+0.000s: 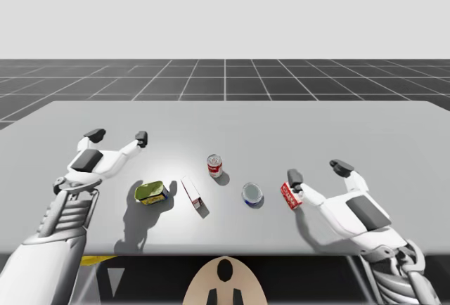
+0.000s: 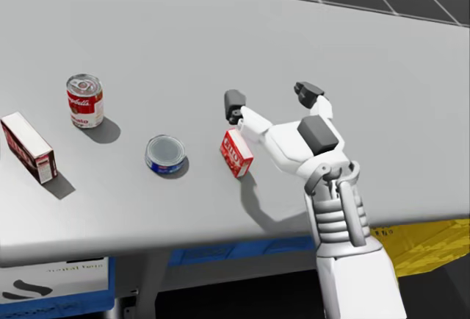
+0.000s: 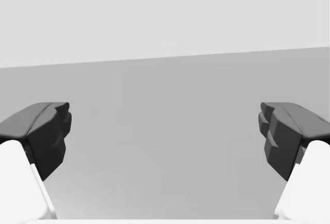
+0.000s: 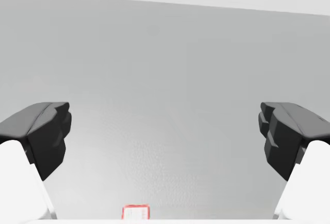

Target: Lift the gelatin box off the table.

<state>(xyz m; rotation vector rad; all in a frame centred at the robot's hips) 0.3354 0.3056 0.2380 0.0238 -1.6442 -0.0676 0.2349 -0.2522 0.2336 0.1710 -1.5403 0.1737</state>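
The small red gelatin box stood on the table near its front edge, low between the finger bases of my right gripper. The fingers of this gripper were spread wide and held nothing; I could not tell whether one of them touched the box. A flat blue can lay near the box. My left gripper, well apart, was also wide and empty.

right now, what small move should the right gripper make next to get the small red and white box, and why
Probably lower my right gripper and draw it back a little, so the small red and white box sits squarely between the fingers. They stand wide open, and the box stands on the grey table under the gripper's palm, nothing gripping it yet.
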